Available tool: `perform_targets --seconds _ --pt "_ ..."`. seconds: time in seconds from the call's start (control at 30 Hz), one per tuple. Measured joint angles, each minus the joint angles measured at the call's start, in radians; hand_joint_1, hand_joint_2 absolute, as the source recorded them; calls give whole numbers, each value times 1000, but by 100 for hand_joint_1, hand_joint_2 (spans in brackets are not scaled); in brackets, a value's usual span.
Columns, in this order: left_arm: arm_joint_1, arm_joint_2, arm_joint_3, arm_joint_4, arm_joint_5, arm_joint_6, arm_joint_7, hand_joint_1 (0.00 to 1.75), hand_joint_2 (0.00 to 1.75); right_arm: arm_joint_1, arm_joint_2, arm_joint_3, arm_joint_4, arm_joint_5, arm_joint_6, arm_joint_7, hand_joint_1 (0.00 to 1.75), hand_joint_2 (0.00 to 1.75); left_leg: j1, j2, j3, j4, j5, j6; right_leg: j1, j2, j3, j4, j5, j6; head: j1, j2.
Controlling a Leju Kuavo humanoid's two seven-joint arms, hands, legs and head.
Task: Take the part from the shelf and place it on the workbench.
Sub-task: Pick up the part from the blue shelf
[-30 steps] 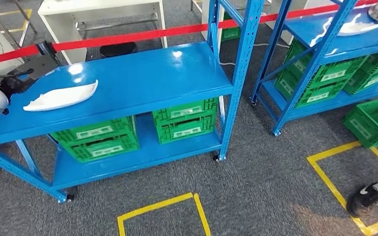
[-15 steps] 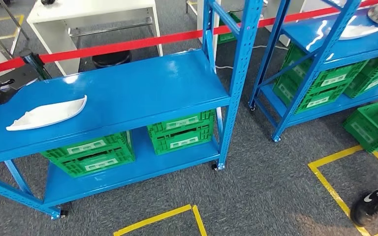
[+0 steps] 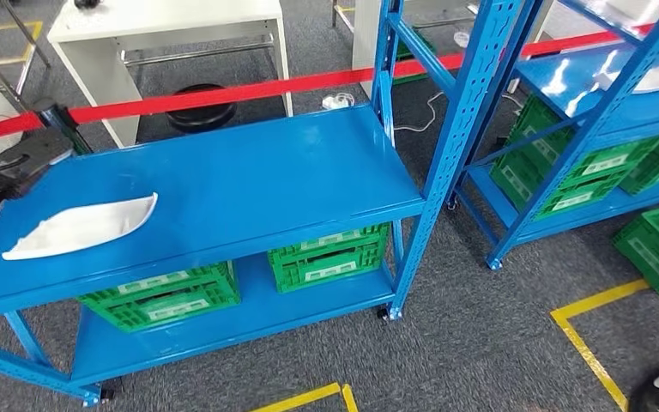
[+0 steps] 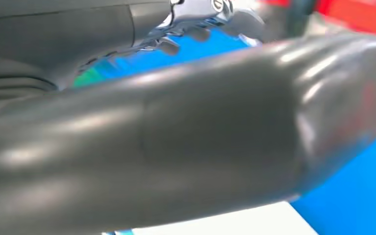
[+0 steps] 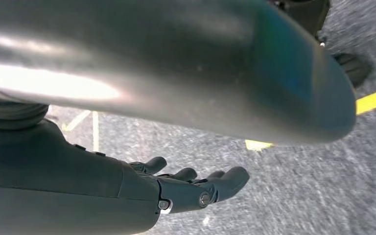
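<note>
Head view: white part lies on the blue shelf top, near its left end; left hand hovers just beside it, grasp impossible to tell. Right hand hangs released over grey floor

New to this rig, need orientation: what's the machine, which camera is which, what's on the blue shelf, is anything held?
It is a two-armed walking robot with fingered hands. The wide picture comes from its head, looking down at a blue shelf. A white part lies on the top board, with green crates underneath. The two close pictures come from cameras at the wrists. The left hand hovers at the shelf's end near the part, not gripping it. The right hand hangs over the carpet, fingers apart, holding nothing.
</note>
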Motion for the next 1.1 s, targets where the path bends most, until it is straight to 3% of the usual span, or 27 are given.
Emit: perform_targets --seconds 0.07,0.13,0.2,0.27,0.3,0.33,0.4,0.47,0.5,0.53,0.63,0.73,0.83,0.97,1.1 --pt "39 3 39 -6 59 -38 -96 0 0 2 1 -2 0 -2 1 1 0 0 -1 -2 11 0 -9 -12 -2 3 14 -8 -1 -8 0 0" --pt "66 9 75 -11 103 -69 -170 0 87 3 2 -7 0 -3 1 2 0 0 0 0 4 28 -17 -23 -7 3 33 -17 -6 -19 -1 0" --pt "81 17 107 -13 130 -103 -221 0 175 2 3 -14 0 -5 1 2 0 0 5 3 -51 126 -50 -34 -10 4 49 -21 -16 -26 -2 0" --pt "103 25 133 -14 146 -137 -260 0 175 3 3 -20 0 -6 1 2 0 0 11 4 -129 238 -91 -45 -11 6 61 -20 -29 -28 -2 0" --pt "116 29 142 -16 152 -153 -277 0 175 3 3 -22 0 -7 2 2 0 0 13 5 -155 261 -92 -49 -12 7 68 -19 -36 -27 -3 0" --pt "126 33 149 -19 158 -169 -294 0 175 4 3 -23 0 -7 2 1 0 0 16 5 -163 246 -69 -50 -13 8 75 -18 -43 -25 -3 0" --pt "137 40 161 -27 168 -192 -325 0 175 5 3 -25 0 -9 4 -2 0 0 18 7 -135 128 23 -50 -14 9 90 -14 -57 -18 -2 0" --pt "139 47 172 -35 176 -204 -349 0 175 4 3 -25 0 -10 8 -8 0 0 15 8 -102 22 69 -45 -14 9 96 -10 -68 -9 -4 0" --pt "141 49 175 -39 179 -208 -357 0 175 4 3 -27 0 -10 10 -10 0 0 13 9 -94 1 74 -39 -13 9 96 -9 -71 -3 -4 0" --pt "143 49 177 -42 180 -211 -362 0 175 4 2 -29 0 -11 11 -12 0 0 11 9 -93 -3 72 -35 -11 8 96 -8 -73 -5 -5 0" --pt "151 51 183 -50 180 -215 -373 0 175 4 2 -33 0 -11 15 -13 0 0 14 6 -91 -4 85 -31 -5 6 99 -9 -75 -25 -5 0" --pt "153 59 187 -59 176 -215 -394 0 175 4 1 -37 0 -11 17 -13 0 0 11 5 -90 -4 82 -24 -5 6 103 -16 -74 -26 -5 0" --pt "153 73 187 -67 159 -212 -412 0 175 4 1 -40 0 -13 16 -11 0 0 9 5 -90 -3 81 -17 -7 6 105 -21 -73 -17 -6 0" --pt "150 91 180 -78 115 -196 -435 0 175 4 1 -46 0 -19 14 -6 0 0 7 6 -91 -1 80 -15 -12 6 105 -23 -73 11 -6 0" --pt "135 117 149 -84 79 -237 -479 0 175 5 1 -52 0 -21 10 0 0 0 7 6 -91 -1 81 -14 -13 6 105 -23 -72 14 -6 0"
